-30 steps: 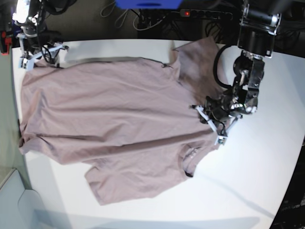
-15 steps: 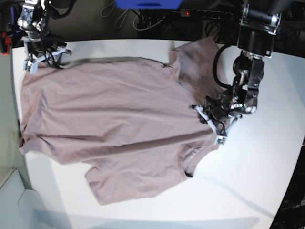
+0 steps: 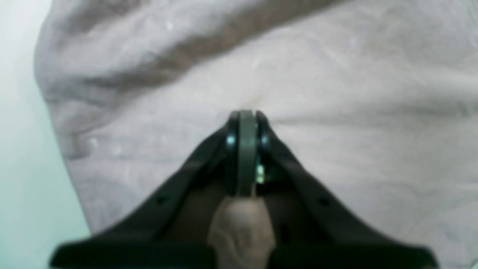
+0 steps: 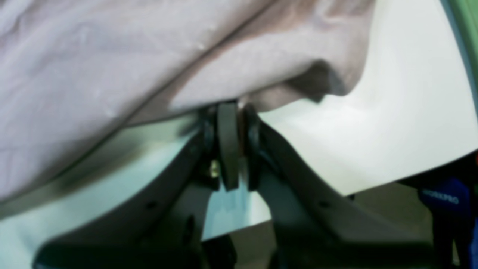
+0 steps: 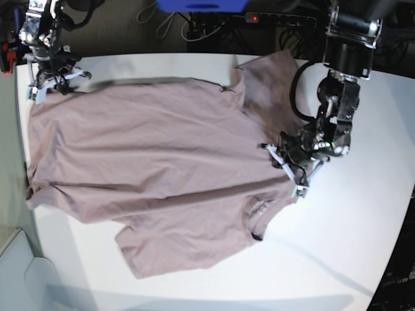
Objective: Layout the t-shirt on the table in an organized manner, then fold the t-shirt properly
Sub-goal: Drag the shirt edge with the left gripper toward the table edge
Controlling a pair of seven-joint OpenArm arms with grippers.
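The mauve-pink t-shirt (image 5: pixel 149 162) lies spread across the white table (image 5: pixel 350 246), neckline toward the right and one sleeve at the back right. My left gripper (image 5: pixel 285 167) rests at the shoulder beside the neckline. In the left wrist view it (image 3: pixel 242 116) is shut over the t-shirt (image 3: pixel 336 93). My right gripper (image 5: pixel 55 83) sits at the hem's far left corner. In the right wrist view it (image 4: pixel 229 106) is shut on the lifted edge of the t-shirt (image 4: pixel 112 56), well above the table (image 4: pixel 373 123).
Behind the table's back edge lie a black power strip (image 5: pixel 279 19), cables and a blue object (image 5: pixel 201 5). The table's curved left edge runs close to the shirt's hem. A pale grey surface (image 5: pixel 19 272) sits lower at the bottom left.
My right gripper has gone from open to shut on the shirt's hem corner and shifted slightly down. The left arm has not moved.
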